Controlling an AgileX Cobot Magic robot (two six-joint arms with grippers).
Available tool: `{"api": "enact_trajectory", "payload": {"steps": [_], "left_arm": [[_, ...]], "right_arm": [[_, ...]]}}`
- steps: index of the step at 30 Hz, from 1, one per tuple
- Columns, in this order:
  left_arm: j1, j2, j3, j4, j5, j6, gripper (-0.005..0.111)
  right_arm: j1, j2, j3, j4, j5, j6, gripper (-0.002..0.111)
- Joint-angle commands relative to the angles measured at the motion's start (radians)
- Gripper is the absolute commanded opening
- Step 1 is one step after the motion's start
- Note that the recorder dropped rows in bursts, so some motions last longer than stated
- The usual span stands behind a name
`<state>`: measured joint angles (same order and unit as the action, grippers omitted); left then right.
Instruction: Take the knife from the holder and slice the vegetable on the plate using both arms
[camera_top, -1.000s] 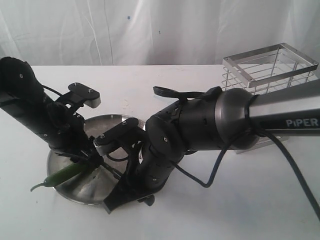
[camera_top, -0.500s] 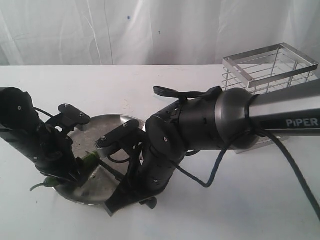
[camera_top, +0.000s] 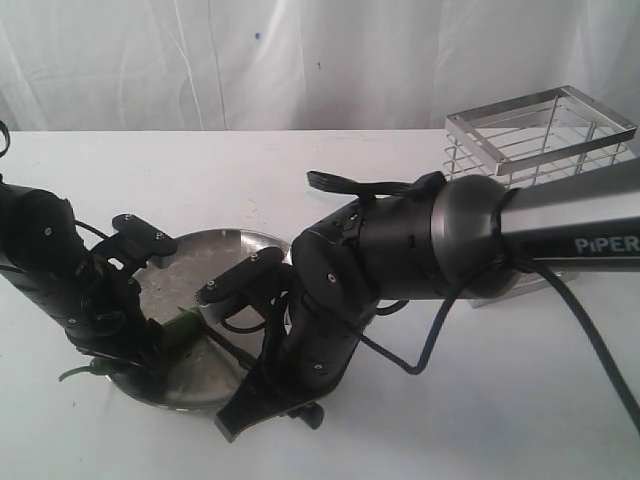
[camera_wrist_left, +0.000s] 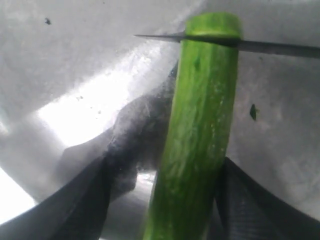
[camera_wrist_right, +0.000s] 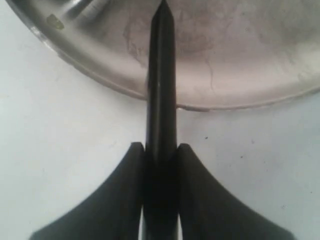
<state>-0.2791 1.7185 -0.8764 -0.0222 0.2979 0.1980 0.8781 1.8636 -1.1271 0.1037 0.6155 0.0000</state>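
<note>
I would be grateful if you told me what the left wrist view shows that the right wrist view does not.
Only the left wrist view shows the vegetable, lying between the fingers of the left hand, with the knife crossing it near its cut end. Only the right wrist view shows the right hand shut on the knife, and the white table beside the plate. Both views show the knife and the plate.
</note>
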Motion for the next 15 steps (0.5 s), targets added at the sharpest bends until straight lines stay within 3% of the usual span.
{"api": "enact_trajectory", "payload": {"steps": [1,15], "left_arm": [[-0.002,-0.001,0.008,0.004,0.009,-0.022,0.063],[0.000,-0.001,0.001,0.061,0.015,-0.152,0.063]], "right_arm": [[-0.001,-0.012,0.000,-0.008,0.043,0.000,0.000],[-0.001,-0.012,-0.017,-0.035,0.104,-0.023,0.000]]}}
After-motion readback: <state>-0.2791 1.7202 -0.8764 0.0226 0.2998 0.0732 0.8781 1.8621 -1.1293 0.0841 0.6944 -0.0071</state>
